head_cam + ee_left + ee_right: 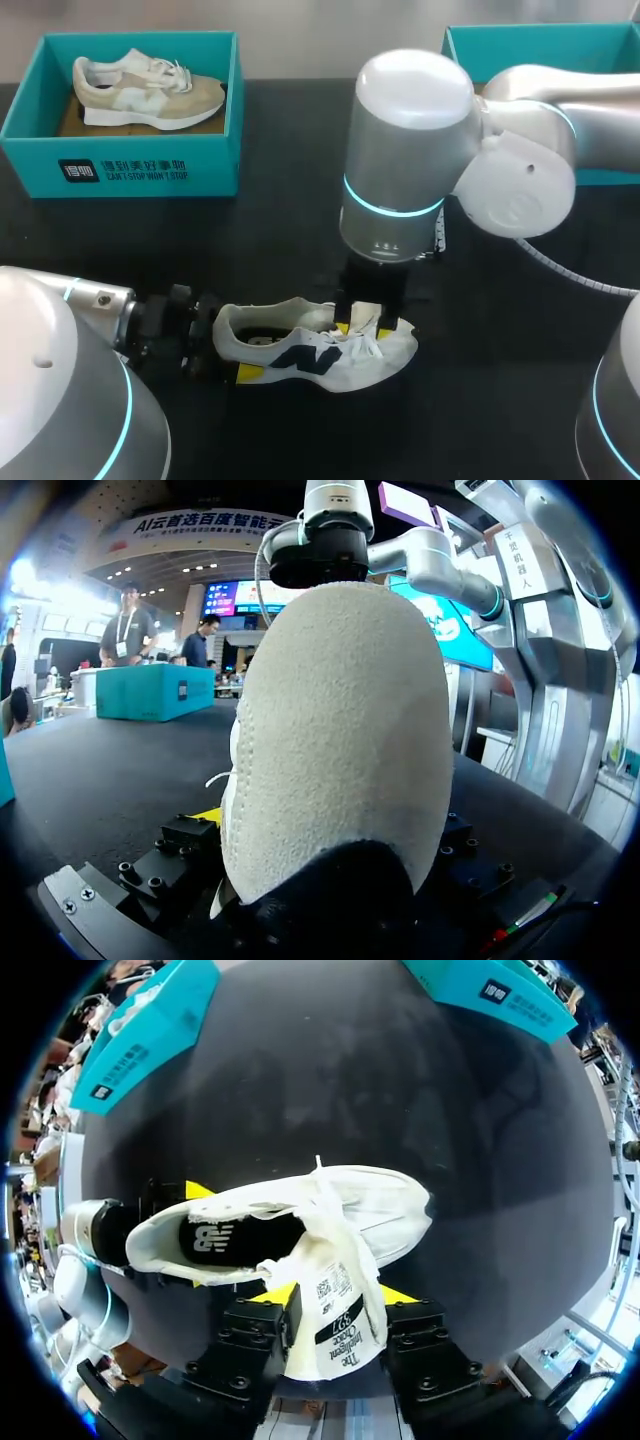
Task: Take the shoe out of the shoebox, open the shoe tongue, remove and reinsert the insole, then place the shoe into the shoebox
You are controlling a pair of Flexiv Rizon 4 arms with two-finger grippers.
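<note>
Black worktop point(300, 180) carries a white shoe point(315, 347) at its near middle. Left arm's jaws are open around its heel point(340, 730), and right arm's jaws are closing around the lifted tongue point(335, 1310). Far left, a teal shoebox point(130, 170) holds a beige shoe point(150, 92).

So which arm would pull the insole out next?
Probably the right gripper: it sits above the white shoe, closing around the lifted tongue beside the opening. The left gripper is open around the heel from behind.
</note>
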